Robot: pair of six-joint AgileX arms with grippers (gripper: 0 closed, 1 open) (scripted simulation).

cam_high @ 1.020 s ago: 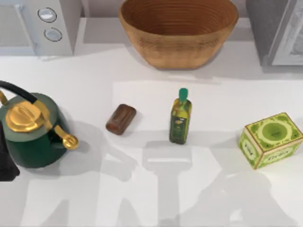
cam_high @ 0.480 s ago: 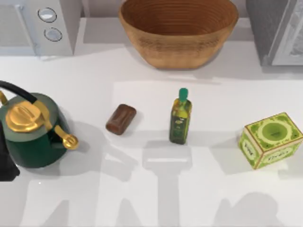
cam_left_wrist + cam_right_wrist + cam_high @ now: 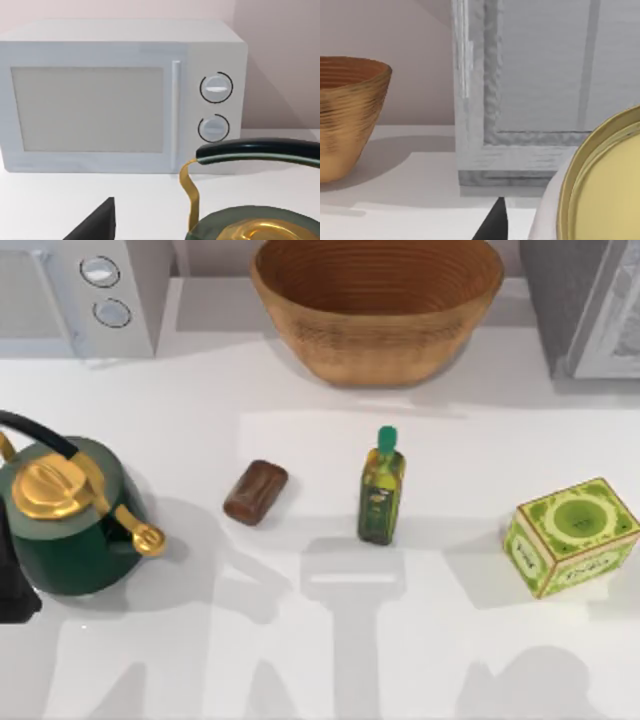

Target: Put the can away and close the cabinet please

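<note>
The can [image 3: 255, 492], a round thing with a pale yellow top, is close to the right gripper. The grey cabinet [image 3: 585, 305] stands at the back right corner, and its panelled front [image 3: 540, 85] shows in the right wrist view. A dark part of my left arm [image 3: 10, 585] sits at the table's left edge beside the kettle, far from the can. One dark fingertip [image 3: 97, 225] of the left gripper shows in the left wrist view. A dark fingertip [image 3: 492, 224] of the right gripper shows in front of the cabinet.
A green-capped olive-oil bottle [image 3: 381, 490] stands right of a small reddish-brown thing. A green printed box [image 3: 572, 535] sits at the right. The green and gold kettle [image 3: 70, 515], microwave [image 3: 85, 290] and wicker basket [image 3: 377, 300] ring the back and left. The can's pale yellow round rim [image 3: 605, 185] lies close to the right wrist.
The arm shadow at the table's front right has shrunk and slid toward the front edge. The objects on the table have not moved.
</note>
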